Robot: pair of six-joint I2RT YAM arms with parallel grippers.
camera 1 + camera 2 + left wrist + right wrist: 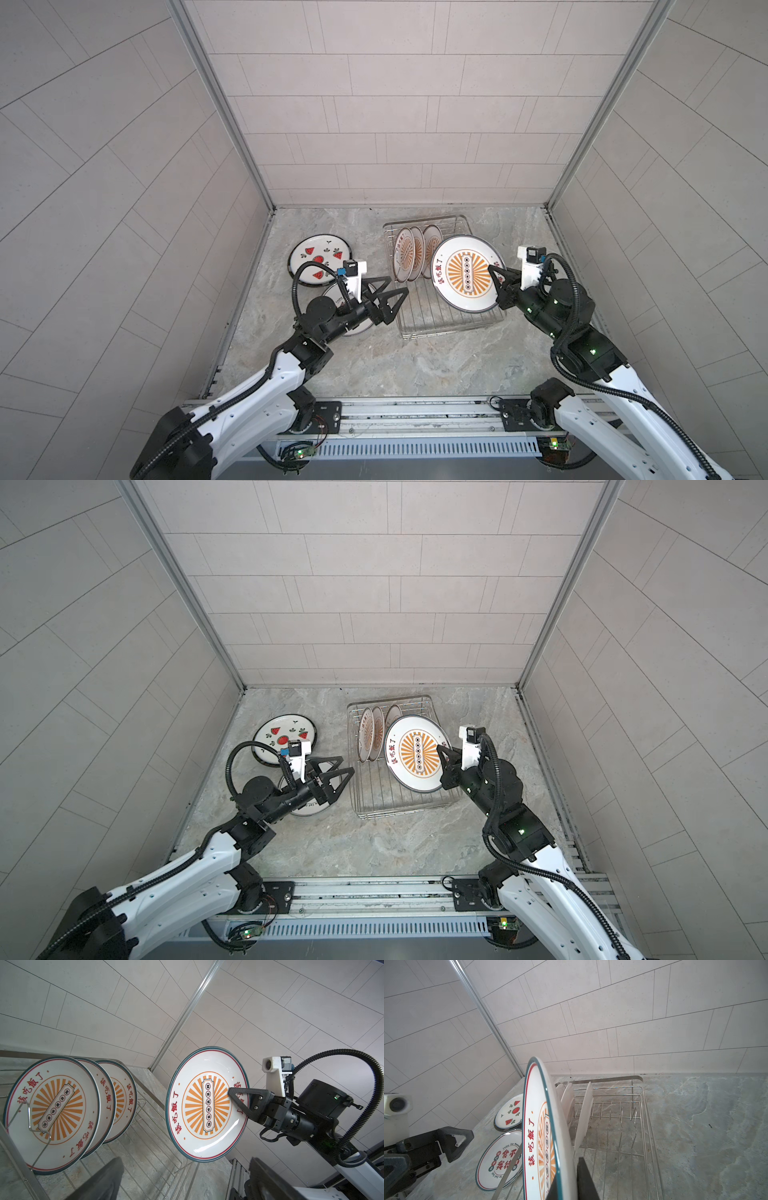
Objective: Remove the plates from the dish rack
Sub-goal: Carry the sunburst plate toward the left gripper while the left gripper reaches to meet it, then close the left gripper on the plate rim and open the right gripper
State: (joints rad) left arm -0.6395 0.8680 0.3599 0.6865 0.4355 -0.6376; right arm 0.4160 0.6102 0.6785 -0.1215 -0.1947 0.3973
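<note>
The dish rack is sitting under the right gripper and just ahead of the left gripper. Three plates are standing on edge at its far end, beyond both sets of fingers. The sunburst plate is hanging tilted above the rack's empty near half. The right fingers are pinching its rim, one on the printed face and one behind. A watermelon plate is lying flat behind the left fingers, which are gaping wide and holding nothing.

The held plate is looking stiff, glazed and probably slick. It is likely heavy for an edge pinch and would break if dropped. The raised rim is offering the surest hold, taken deep.
</note>
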